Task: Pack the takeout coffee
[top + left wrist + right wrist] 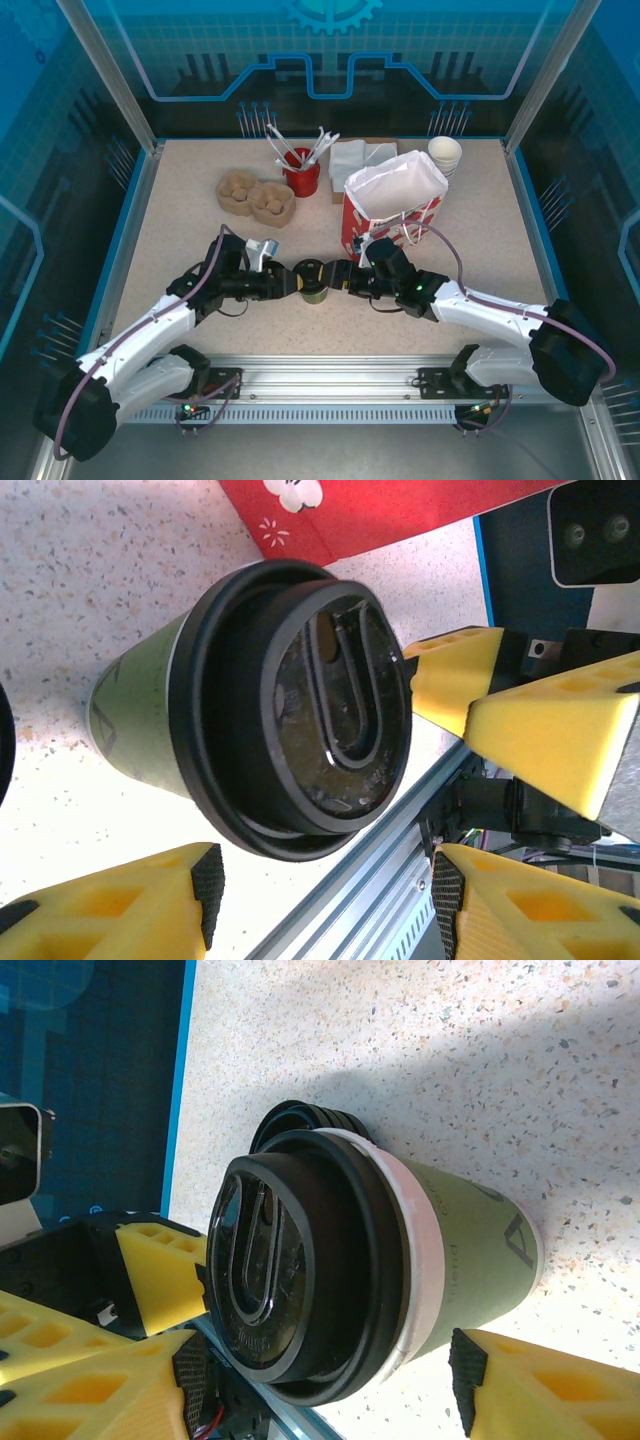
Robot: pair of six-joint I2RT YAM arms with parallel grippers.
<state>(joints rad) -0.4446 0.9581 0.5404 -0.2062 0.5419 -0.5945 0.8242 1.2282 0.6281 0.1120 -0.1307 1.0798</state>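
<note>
The takeout coffee (315,291) stands upright on the speckled table near the front edge, olive-green with a black lid (300,700). My two grippers face each other across it. The left gripper (290,283) is open, its yellow fingers (110,900) spread wide and stopping short of the lid (325,900). The right gripper (343,280) is open as well. Its pads (465,1375) are up at lid height, not around the cup (470,1250) below the lid. In the left wrist view, the right gripper's fingers (470,680) reach the far side of the lid.
A low stack of black lids (300,1120) sits right behind the cup. The red paper bag (395,205) stands open behind the right gripper. Further back are pulp cup carriers (257,195), a red utensil cup (302,172) and stacked white cups (445,155). An aluminium rail (400,880) runs along the near edge.
</note>
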